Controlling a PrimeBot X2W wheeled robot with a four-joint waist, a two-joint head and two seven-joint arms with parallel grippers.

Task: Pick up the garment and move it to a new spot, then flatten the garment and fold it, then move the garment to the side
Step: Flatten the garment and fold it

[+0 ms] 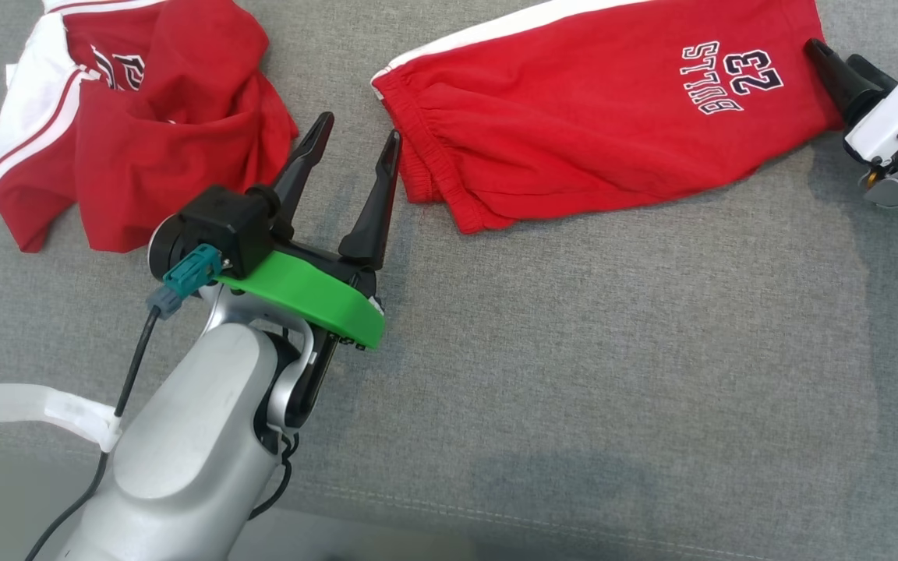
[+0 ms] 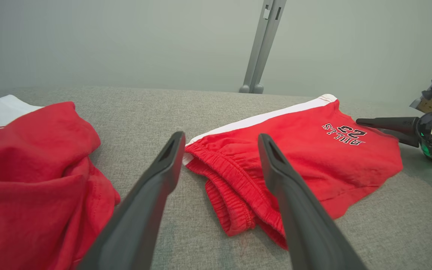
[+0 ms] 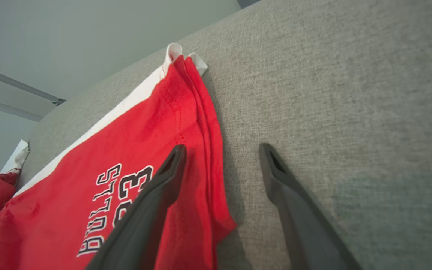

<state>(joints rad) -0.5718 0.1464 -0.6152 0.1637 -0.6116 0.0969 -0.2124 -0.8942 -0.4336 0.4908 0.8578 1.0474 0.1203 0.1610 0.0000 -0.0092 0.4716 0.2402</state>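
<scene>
Red shorts [image 1: 597, 132] printed "BULLS 23" lie folded and fairly flat on the grey fabric surface [image 1: 613, 351], upper centre to right in the head view. Their white side stripe runs along the far edge, and the elastic waistband end points toward the left hand [image 1: 362, 126]. Left hand is wide open, fingers spread, tips just beside the waistband, not touching it as far as the left wrist view shows. Right hand [image 1: 819, 51] sits at the opposite end by the leg hem. In the right wrist view it is open [image 3: 222, 147], one finger over the red cloth near the print, the other over bare grey fabric, nothing gripped. A second red and white garment [image 1: 145, 117] lies crumpled at upper left, apart from the shorts. A white strip [image 1: 20, 405] lies at the lower left.
</scene>
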